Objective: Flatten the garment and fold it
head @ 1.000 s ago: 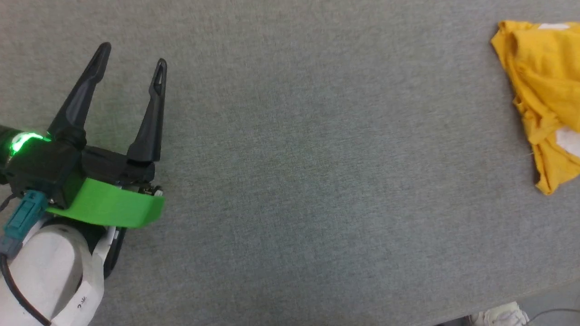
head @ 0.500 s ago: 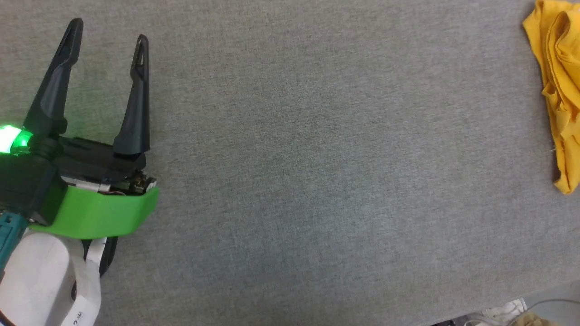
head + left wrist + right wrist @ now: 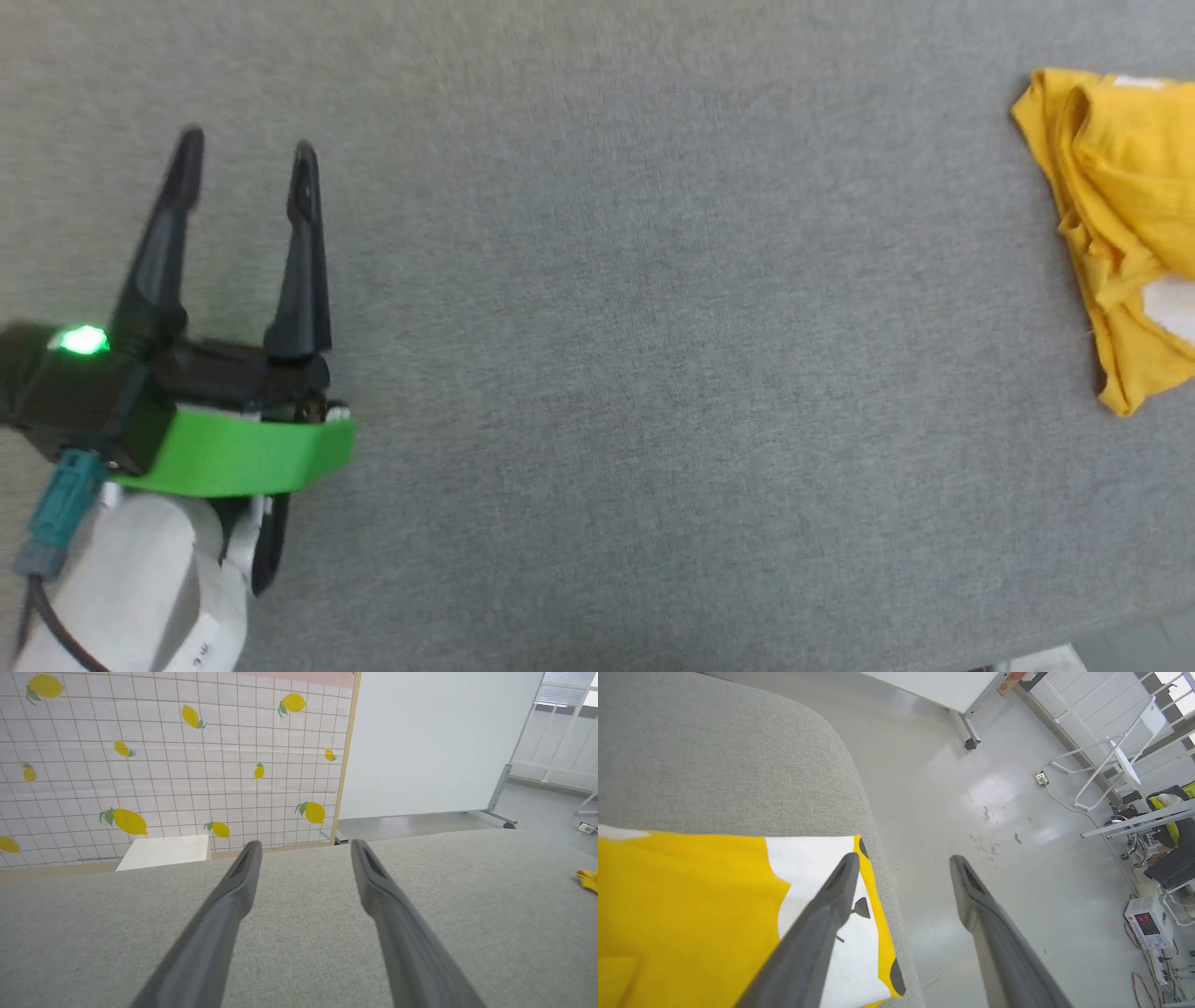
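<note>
The garment (image 3: 1125,224) is a bright yellow T-shirt, bunched at the right edge of the grey table (image 3: 653,327) in the head view. In the right wrist view the garment (image 3: 691,914) lies flat by the table's rounded corner, showing a white patch with black marks. My right gripper (image 3: 901,861) is open above that corner, one finger over the cloth, the other over the floor, holding nothing. My left gripper (image 3: 245,154) stands open and empty at the table's left, far from the garment. A yellow tip of the garment (image 3: 588,879) shows far right in the left wrist view.
The table edge (image 3: 878,849) curves off right beside the garment, with grey floor (image 3: 994,812) beyond. A lemon-print wall (image 3: 163,756) and a white board (image 3: 434,742) stand past the table's far edge. Equipment and cables (image 3: 1148,924) sit on the floor at right.
The head view has shifted only a little. The left gripper remains open; its place relative to the table looks about the same.
</note>
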Motion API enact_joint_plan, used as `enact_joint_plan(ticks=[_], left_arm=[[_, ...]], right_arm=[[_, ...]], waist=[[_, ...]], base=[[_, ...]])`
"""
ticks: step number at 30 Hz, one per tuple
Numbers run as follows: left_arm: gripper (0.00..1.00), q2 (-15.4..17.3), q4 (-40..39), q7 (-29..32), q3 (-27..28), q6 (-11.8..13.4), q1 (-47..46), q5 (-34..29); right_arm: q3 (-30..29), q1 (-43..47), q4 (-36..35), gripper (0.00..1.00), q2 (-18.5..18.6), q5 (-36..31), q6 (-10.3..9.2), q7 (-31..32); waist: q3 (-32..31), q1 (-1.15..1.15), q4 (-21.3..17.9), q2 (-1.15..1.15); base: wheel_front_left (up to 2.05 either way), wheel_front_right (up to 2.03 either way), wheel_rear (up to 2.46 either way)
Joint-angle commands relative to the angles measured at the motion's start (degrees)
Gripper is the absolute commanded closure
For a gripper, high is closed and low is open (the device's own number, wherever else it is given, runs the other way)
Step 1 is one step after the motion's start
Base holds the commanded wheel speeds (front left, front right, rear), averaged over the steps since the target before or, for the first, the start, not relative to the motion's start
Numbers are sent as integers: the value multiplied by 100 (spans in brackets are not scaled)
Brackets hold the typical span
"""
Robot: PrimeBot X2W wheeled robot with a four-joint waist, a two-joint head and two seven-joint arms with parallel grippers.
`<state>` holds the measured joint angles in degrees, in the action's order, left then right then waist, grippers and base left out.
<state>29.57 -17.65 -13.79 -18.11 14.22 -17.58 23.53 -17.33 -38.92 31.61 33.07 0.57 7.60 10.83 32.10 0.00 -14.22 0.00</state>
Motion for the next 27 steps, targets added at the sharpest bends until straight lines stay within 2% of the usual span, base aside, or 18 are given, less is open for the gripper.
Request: enact_joint_plan(ticks=[1, 7, 15, 22, 27], left_arm=[[0, -78, 79, -49, 22, -2, 135, 71], [0, -358, 418, -107, 60, -133, 638, 286], [0, -505, 688, -116, 107, -235, 1120, 463], [0, -600, 828, -118, 69, -181, 1328, 413], [0, -867, 905, -119, 153, -214, 1550, 365]], right_arm=[[26, 182, -82, 0, -162, 73, -11, -108], [133, 906, -695, 0, -850, 556, -11, -366], [406, 2057, -2340, 0, -1896, 935, -11, -317], [512, 2862, -3467, 0, -2462, 565, -11, -399], [493, 3457, -3948, 0, -2745, -181, -11, -768]], waist=[[-626, 0, 240, 0], [-1464, 0, 513, 0], [-2177, 0, 834, 0], [-2440, 0, 1029, 0], [-2524, 0, 1139, 0]], base=[[0, 0, 0], [0, 0, 0], [0, 0, 0], [0, 0, 0], [0, 0, 0]])
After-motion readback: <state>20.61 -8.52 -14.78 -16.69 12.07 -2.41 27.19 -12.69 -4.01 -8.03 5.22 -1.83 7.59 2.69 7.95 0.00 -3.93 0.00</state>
